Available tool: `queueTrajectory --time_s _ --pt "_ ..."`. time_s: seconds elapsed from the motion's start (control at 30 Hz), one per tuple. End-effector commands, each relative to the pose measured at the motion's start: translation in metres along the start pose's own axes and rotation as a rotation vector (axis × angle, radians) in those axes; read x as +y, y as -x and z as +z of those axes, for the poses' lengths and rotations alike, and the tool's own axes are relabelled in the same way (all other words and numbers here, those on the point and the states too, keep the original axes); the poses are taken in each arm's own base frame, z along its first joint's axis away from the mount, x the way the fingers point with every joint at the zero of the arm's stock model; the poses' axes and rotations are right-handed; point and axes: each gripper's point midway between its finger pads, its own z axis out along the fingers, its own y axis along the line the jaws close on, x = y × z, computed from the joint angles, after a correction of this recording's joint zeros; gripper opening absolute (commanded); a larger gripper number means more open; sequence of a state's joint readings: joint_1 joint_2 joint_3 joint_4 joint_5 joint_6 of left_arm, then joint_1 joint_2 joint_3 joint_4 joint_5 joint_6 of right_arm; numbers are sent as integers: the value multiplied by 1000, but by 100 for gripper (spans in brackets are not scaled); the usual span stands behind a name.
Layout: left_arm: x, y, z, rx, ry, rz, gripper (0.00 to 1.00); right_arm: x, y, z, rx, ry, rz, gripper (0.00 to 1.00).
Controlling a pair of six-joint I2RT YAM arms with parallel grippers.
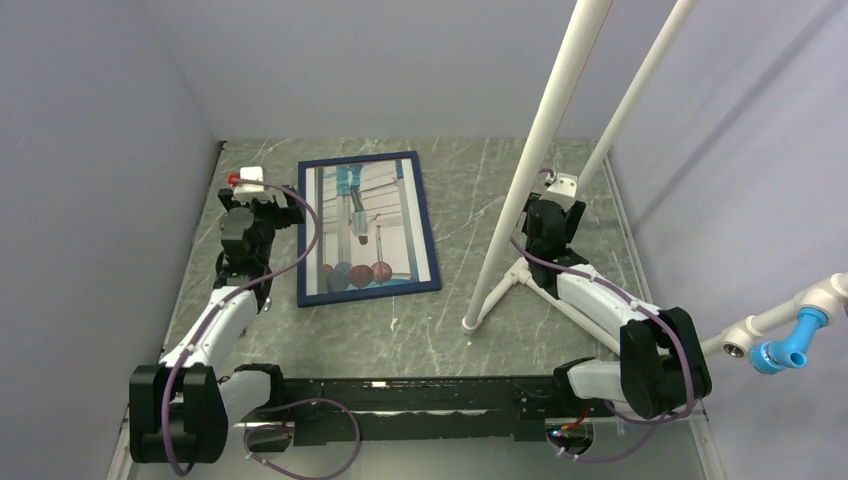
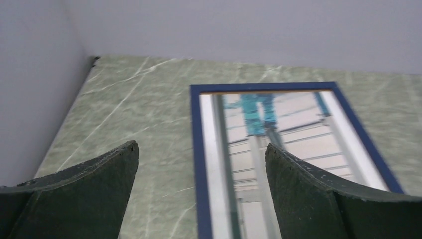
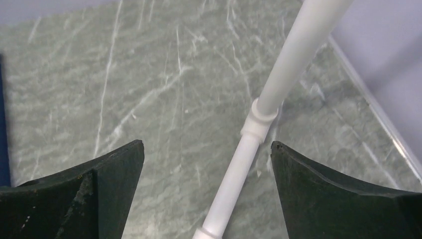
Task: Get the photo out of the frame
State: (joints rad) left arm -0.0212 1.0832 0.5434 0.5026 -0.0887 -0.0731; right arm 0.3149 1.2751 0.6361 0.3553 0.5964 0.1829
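Note:
The navy-blue frame point(image 1: 428, 215) lies face up on the marble table, left of centre. The photo point(image 1: 365, 225) sits inside it, teal trousers at the far end, red and blue balls at the near end. In the left wrist view the frame point(image 2: 197, 164) and photo point(image 2: 293, 144) lie just ahead. My left gripper point(image 1: 262, 200) is open and empty, just left of the frame's left edge; its jaws point(image 2: 201, 149) point nearly level, well above the table. My right gripper point(image 1: 545, 212) is open and empty, well right of the frame, over a white pipe point(image 3: 239, 169).
Two tall white poles point(image 1: 535, 150) rise from a white pipe base point(image 1: 520, 275) right of the frame, close to the right arm. Grey walls enclose the table on the left, back and right. A white and blue pipe fitting point(image 1: 790, 335) sticks in at the right.

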Motion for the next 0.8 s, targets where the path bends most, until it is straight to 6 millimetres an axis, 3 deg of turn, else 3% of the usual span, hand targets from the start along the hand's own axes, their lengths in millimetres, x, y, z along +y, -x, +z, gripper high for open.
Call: queueTrajectory --time_s 0.0,0.1,0.23,0.3,0.43,0.6,0.77 --pt "-41 29 -12 -26 -217 -73 99 6 -11 0 103 -19 67 100" --pt "-45 43 -20 -54 -225 -112 99 23 -9 4 188 8 104 100" --pt "-42 52 -29 -79 -164 -210 99 48 -28 4 411 90 6 100" --pt "-46 52 -34 -49 -195 -169 99 65 -40 0 447 207 -3 100" --pt "-36 52 -38 63 -122 -180 99 105 -51 -14 532 444 28 100" --pt "-60 42 -41 135 -266 -145 99 146 -62 -30 627 664 90 99" --pt "-92 41 -41 191 -443 -167 98 179 -84 -43 713 785 89 95"
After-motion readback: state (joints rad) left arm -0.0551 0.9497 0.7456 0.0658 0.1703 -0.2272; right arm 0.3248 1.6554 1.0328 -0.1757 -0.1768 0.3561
